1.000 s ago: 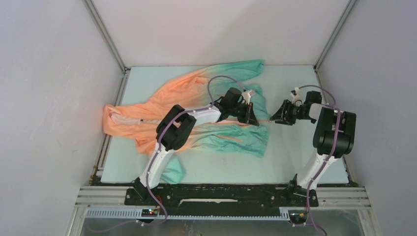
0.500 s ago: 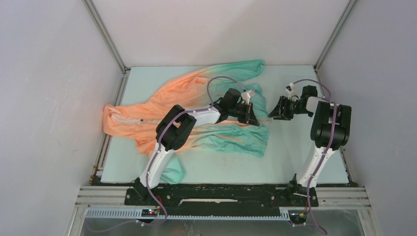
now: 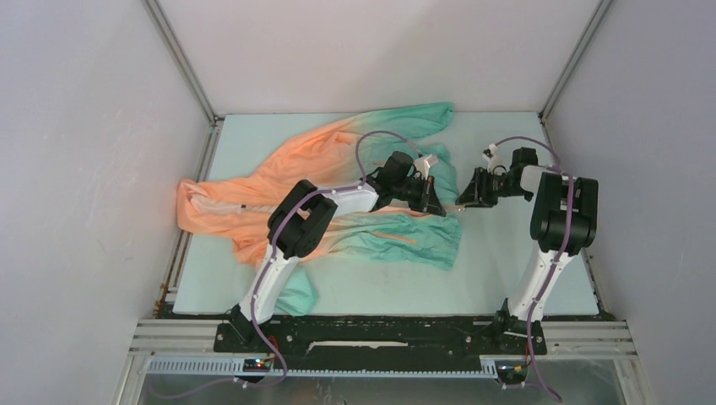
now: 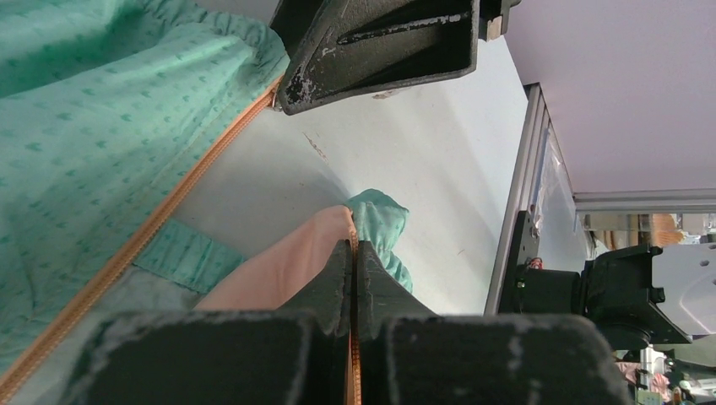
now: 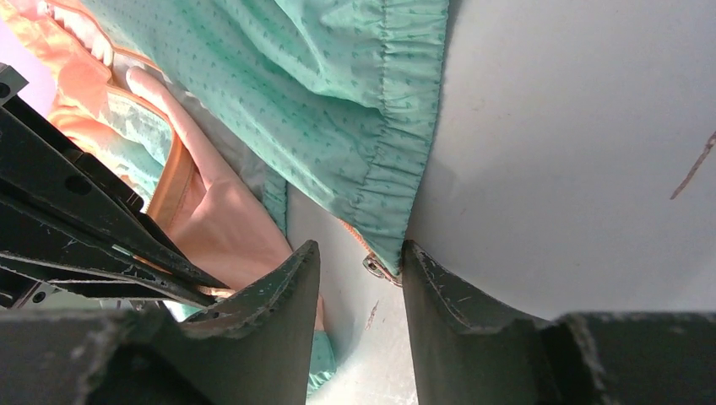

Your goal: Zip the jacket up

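L gripper clenched on jacket edge mid-table, garment spread left of it; R gripper released, jaws astride the pull, so closing off-centre could pinch teal hem, not pull, & drag fabric.

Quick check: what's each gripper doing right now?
Left gripper: closed, pinching the jacket at its orange zipper edge.
Right gripper: open, with the jacket's zipper end between its fingers, not gripped.
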`<state>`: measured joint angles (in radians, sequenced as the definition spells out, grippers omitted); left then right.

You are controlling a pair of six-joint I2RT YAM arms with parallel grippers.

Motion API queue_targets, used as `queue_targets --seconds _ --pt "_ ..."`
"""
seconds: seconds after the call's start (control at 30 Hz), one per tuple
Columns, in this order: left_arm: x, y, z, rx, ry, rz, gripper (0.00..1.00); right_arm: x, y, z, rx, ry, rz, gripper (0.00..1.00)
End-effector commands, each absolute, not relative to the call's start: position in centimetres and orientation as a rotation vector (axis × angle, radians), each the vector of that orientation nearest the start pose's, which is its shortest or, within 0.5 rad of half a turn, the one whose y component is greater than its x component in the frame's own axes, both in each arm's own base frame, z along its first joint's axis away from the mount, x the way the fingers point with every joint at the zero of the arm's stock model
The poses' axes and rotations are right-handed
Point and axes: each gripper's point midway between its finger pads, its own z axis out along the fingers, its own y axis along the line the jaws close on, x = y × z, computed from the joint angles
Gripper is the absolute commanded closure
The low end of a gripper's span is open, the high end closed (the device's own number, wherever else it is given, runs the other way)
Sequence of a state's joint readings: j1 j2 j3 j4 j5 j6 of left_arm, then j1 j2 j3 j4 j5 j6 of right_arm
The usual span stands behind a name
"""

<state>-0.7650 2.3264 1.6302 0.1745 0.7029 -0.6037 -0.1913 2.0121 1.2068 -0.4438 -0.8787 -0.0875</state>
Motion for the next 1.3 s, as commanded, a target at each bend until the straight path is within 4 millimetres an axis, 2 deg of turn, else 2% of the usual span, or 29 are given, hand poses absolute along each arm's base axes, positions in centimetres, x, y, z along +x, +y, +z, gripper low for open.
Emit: queue_targets --seconds 0.0,0.17,0.33,0.5,0.67,0.87,1.0,1.27 --pt "32.4 -49.7 10.8 0.703 2.154 -1.541 1.0 38.0 6.4 2.6 -0.092 2.493 1.112 0.57" --pt "32.4 -49.7 10.8 0.704 2.157 -1.544 1.0 37.7 6.5 2.7 -0.087 2.498 1.107 0.56" --pt "32.3 -49.8 10.8 0.706 2.158 -1.546 1.0 37.9 6.0 2.5 -0.05 2.502 1.107 0.65" --pt "32.4 -49.8 10.8 0.704 2.157 -1.545 1.0 38.0 5.8 2.7 -0.04 2.49 1.102 0.67" --pt "32.4 -49.8 10.7 0.707 2.161 -1.539 1.0 38.5 5.5 3.7 -0.012 2.439 1.123 0.86" --pt "32.4 -49.5 10.9 0.731 2.161 -1.465 1.0 39.5 5.4 6.2 0.015 2.31 1.22 1.0" --pt "32.0 -49.5 10.8 0.814 2.162 -1.322 1.0 39.9 5.9 7.1 0.056 2.247 1.343 1.0" --pt "33.4 -48.9 11.5 0.896 2.086 -1.162 1.0 40.0 6.6 8.3 0.172 2.178 1.513 1.0"
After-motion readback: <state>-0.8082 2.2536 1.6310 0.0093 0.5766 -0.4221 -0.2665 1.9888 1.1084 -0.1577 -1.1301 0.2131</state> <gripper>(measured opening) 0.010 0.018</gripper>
